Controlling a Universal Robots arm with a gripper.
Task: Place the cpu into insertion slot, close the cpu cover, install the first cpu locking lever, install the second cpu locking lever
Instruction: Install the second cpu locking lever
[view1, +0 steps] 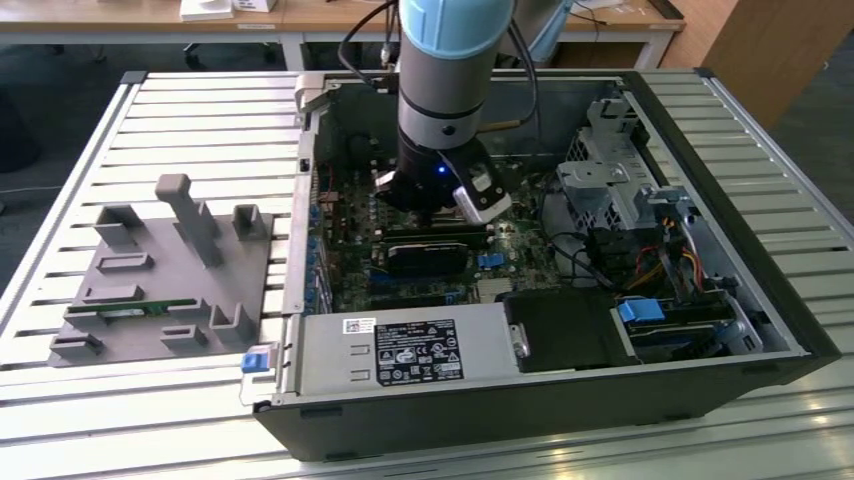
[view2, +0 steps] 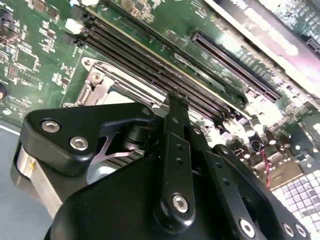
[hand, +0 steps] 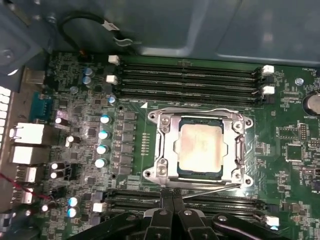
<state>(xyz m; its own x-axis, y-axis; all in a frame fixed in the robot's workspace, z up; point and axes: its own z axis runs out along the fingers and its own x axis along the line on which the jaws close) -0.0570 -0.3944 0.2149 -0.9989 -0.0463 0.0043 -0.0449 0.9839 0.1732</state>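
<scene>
Step in hand: the cpu (hand: 201, 145) already sits in the insertion slot (hand: 170, 172) and the cpu cover (hand: 165, 142) lies shut over it, so by my reading the work has reached the locking levers
Gripper: low inside the open computer case (view1: 747, 300) in the exterior view, over the motherboard (hand: 85, 100); in the first wrist view the gripper (hand: 172, 200) stands just beside the socket's near edge, fingers (hand: 166, 200) pressed together into one narrow tip with nothing visibly between them
Why held so: a closed, slim tip suits pushing or hooking a thin wire lever better than a spread grasp; this is a judgement from the pose alone
Locking lever: a thin silver rod (hand: 212, 189) runs along the socket edge nearest the fingers, slightly slanted; I cannot tell whether the tip touches it or whether it is latched; a second thin wire (hand: 200, 111) follows the far edge, by the memory slots (hand: 190, 80)
Cpu look: small flat square, dull silver-grey with a faint warm sheen, showing through the cover's window; level, square to the frame
Cover look: bright silvery frame, flat, with screws at the corners
Second wrist view: the fingers (view2: 176, 130) end close to the cover's corner (view2: 97, 82), memory slots beyond
Surroundings: the case rests on a slatted counter (view1: 200, 110); a grey fixture block (view1: 167, 280) stands at the exterior view's left, well apart
</scene>
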